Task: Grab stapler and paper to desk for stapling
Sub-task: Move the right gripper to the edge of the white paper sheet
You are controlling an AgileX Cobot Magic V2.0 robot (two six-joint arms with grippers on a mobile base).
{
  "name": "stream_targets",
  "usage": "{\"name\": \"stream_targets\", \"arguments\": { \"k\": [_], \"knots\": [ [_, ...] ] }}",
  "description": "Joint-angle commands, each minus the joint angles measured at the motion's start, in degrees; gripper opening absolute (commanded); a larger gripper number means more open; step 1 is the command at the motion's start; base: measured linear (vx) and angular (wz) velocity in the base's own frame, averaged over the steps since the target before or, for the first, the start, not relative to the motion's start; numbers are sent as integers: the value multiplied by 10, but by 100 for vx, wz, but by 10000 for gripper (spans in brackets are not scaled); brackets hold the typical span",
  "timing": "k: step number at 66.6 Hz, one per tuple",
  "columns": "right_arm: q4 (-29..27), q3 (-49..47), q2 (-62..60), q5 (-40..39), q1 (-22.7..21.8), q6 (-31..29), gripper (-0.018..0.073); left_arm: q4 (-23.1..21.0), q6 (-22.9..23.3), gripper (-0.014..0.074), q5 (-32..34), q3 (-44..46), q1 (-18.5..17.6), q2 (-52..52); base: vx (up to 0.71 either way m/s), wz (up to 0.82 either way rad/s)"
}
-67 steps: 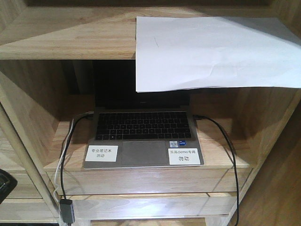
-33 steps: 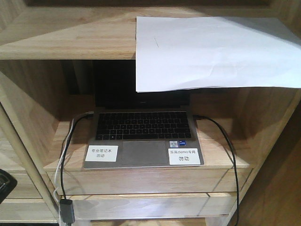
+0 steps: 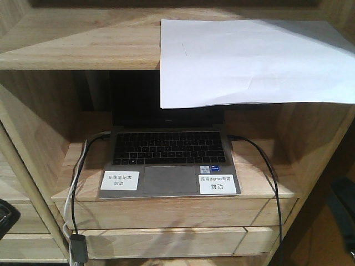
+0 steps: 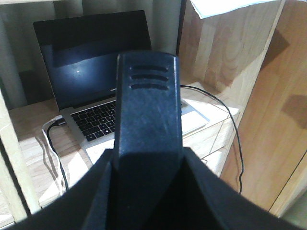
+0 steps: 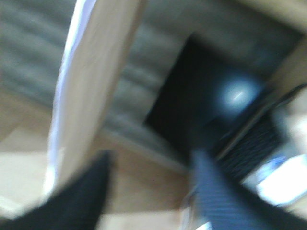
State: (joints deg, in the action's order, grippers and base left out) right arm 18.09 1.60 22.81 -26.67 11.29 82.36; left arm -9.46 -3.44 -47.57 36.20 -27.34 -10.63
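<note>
Left tool [image 4: 147, 96]: a black slotted piece filled the middle of its wrist view; whether it was closed or gripping anything could not be told.
Shelf unit [image 3: 72, 50]: light wood.
Cables [image 3: 74, 194]: one white, one black, hung down at the lower shelf's left edge.
Laptop [image 3: 169, 160]: open, screen dark, centred on the lower shelf, with two white stickers [image 3: 119, 180] on its palm rest.
Paper [image 3: 249, 61]: white sheet on the right part of the upper shelf, its near edge overhanging the shelf's front edge above the laptop.
Right tool [image 5: 151, 163]: blurred, fingers apart, nothing between them.
</note>
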Motion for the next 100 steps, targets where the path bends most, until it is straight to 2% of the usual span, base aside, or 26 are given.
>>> {"name": "stream_targets", "arguments": {
  "k": [1, 11, 19, 24, 37, 57, 67, 77, 83, 95, 100],
  "knots": [
    [-4, -21, 84, -144, 1, -14, 557, -9, 4, -7, 66, 16, -2, -8, 0, 0],
    [-3, -61, 223, -294, 1, -51, 575, -9, 4, -7, 66, 16, -2, -8, 0, 0],
    [-6, -92, 322, -413, 1, -53, 575, -9, 4, -7, 66, 16, -2, -8, 0, 0],
    [-8, -113, 371, -459, 1, -52, 575, -9, 4, -7, 66, 16, -2, -8, 0, 0],
    [-10, -168, 432, -477, 1, -52, 574, -9, 4, -7, 66, 16, -2, -8, 0, 0],
    [-12, -230, 462, -477, 1, -52, 574, -9, 4, -7, 66, 16, -2, -8, 0, 0],
    [-17, -257, 486, -477, 1, -52, 545, -9, 4, -7, 66, 16, -2, -8, 0, 0],
    [-18, -284, 497, -479, 1, -52, 428, -9, 4, -7, 66, 16, -2, -8, 0, 0],
    [-23, -296, 501, -479, 1, -56, 306, -9, 4, -7, 66, 16, -2, -8, 0, 0],
    [-27, -300, 501, -482, 1, -56, -17, -9, 4, -7, 66, 16, -2, -8, 0, 0],
    [-19, -299, 499, -498, 1, -54, -13, -9, 4, -7, 66, 16, -2, -8, 0, 0]
  ]
}}
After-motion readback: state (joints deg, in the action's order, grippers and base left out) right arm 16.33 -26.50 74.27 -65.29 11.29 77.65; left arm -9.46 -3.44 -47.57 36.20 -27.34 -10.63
